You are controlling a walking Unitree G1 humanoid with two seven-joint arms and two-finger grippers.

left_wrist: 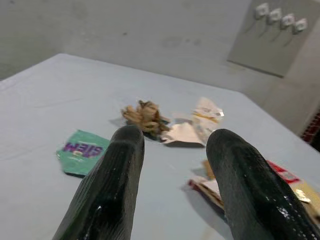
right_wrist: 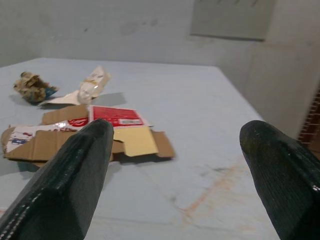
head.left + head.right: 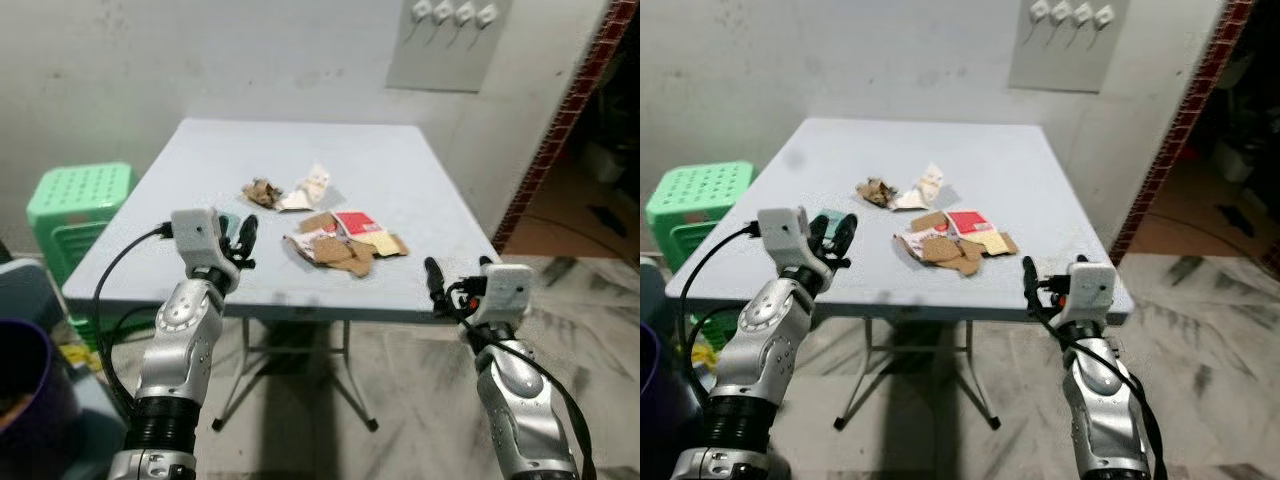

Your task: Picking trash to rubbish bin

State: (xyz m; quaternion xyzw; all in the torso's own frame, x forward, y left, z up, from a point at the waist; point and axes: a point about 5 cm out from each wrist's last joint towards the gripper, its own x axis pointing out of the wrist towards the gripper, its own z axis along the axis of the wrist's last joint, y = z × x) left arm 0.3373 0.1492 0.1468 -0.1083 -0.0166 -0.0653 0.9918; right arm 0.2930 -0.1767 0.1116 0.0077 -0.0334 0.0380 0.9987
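Trash lies on the pale blue table (image 3: 400, 170): a crumpled brown wad (image 3: 262, 192), a white wrapper (image 3: 308, 188), a flattened cardboard box with a red panel (image 3: 345, 240), and a green packet (image 1: 80, 150). My left gripper (image 3: 243, 240) hovers open over the table's near left part, just short of the green packet, with nothing between its fingers. My right gripper (image 3: 455, 275) is open and empty at the table's front right edge, and the cardboard (image 2: 100, 132) lies ahead of it. A dark purple bin (image 3: 25, 390) stands low at the far left.
A green plastic stool (image 3: 75, 200) stands left of the table, near the wall. The table's folding legs (image 3: 260, 370) show underneath on a mottled tile floor (image 3: 400, 380). A brick-edged doorway (image 3: 570, 110) opens at the right.
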